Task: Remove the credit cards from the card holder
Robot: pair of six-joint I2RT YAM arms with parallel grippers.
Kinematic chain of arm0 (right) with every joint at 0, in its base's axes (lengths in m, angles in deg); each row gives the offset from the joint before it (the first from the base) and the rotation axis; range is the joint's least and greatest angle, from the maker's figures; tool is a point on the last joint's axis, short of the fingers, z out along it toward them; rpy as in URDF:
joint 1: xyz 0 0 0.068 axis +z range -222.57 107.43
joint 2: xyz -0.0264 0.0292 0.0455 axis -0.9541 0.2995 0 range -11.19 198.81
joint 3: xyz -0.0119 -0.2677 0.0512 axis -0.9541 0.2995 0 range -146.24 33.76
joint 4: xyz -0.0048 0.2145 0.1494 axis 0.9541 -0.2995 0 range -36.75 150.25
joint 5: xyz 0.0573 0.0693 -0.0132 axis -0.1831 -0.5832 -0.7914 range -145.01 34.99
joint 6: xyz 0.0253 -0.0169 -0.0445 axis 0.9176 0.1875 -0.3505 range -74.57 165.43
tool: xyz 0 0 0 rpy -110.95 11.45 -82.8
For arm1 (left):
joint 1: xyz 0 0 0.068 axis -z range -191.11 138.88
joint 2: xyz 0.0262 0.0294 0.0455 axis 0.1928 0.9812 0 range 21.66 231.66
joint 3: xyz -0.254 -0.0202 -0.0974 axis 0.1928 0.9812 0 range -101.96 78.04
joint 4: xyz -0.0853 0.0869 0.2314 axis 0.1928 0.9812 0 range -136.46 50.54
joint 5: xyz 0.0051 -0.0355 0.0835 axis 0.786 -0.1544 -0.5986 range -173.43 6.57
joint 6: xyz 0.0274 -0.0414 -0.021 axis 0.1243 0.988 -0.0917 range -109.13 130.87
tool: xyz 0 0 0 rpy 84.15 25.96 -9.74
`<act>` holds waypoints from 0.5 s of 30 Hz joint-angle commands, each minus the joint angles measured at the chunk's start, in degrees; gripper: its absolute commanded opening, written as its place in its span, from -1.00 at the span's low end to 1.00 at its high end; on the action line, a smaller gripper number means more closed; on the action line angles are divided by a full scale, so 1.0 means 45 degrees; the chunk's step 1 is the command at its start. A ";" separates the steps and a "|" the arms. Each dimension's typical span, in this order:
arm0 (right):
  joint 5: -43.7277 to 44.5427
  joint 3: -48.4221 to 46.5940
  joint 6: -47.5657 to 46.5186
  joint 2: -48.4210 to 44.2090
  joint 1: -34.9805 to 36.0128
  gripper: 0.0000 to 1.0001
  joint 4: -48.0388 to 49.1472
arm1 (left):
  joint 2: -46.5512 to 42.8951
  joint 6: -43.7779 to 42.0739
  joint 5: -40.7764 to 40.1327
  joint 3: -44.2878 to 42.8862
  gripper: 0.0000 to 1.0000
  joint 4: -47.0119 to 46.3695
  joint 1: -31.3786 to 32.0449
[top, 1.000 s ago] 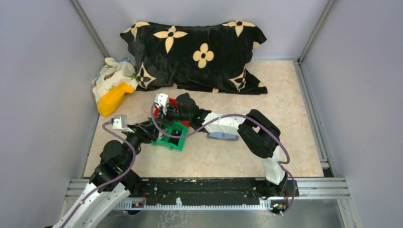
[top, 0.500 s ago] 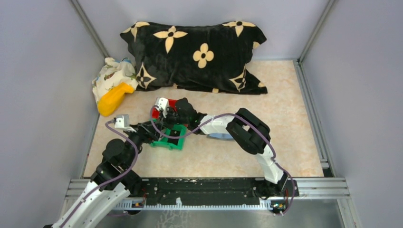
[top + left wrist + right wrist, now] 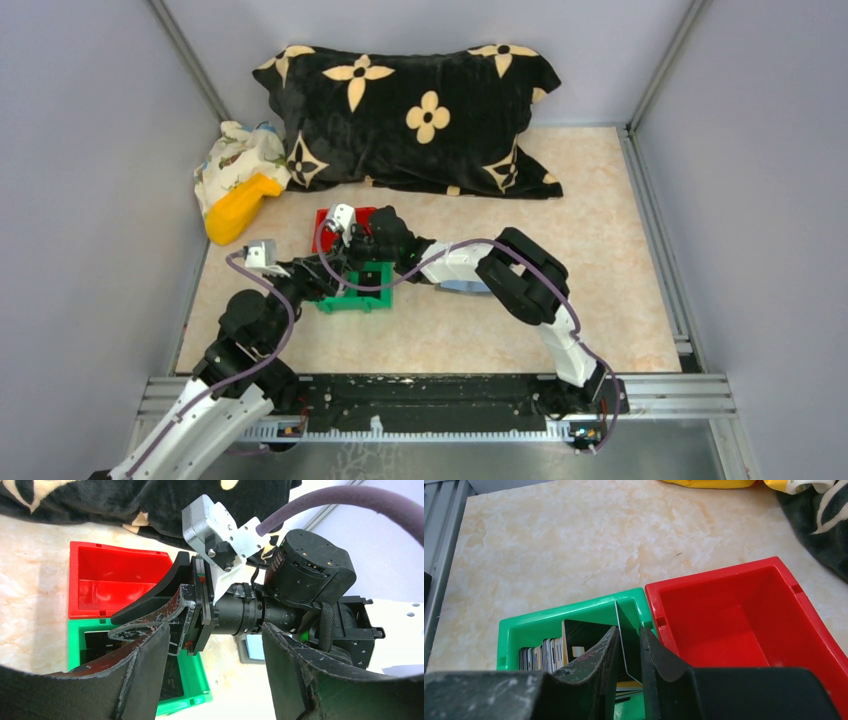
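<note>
Right wrist view: the right gripper [image 3: 628,630] hangs over the right end of the green plastic bin [image 3: 549,617]. A thin card [image 3: 620,614] stands on edge between its jaws, just inside the wall that meets the red plastic bin [image 3: 724,577]. The jaws are a narrow slit apart around the card; I cannot tell whether they pinch it or have let go. A row of loose cards [image 3: 541,652] lies in the green bin, lower left of frame. Judged step: setting this card down with the rest. To do it well, keep the card inside the green rim and clear of the red bin. Part the jaws only a little, then lift straight up so nothing drags out. Left wrist view: the left gripper [image 3: 215,627] has its jaws wide apart, holding nothing. Top view: the flat dark grey card holder [image 3: 465,287], blue-grey face showing, lies on the surface [image 3: 450,340] under the right forearm [image 3: 470,262], just right of the green bin.
</note>
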 commanded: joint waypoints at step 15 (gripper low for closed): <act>-0.0819 0.1692 0.0754 -0.2743 0.0068 -0.45 0.2086 | 0.0474 0.0146 0.0363 0.0490 0.48 -0.1093 -0.0026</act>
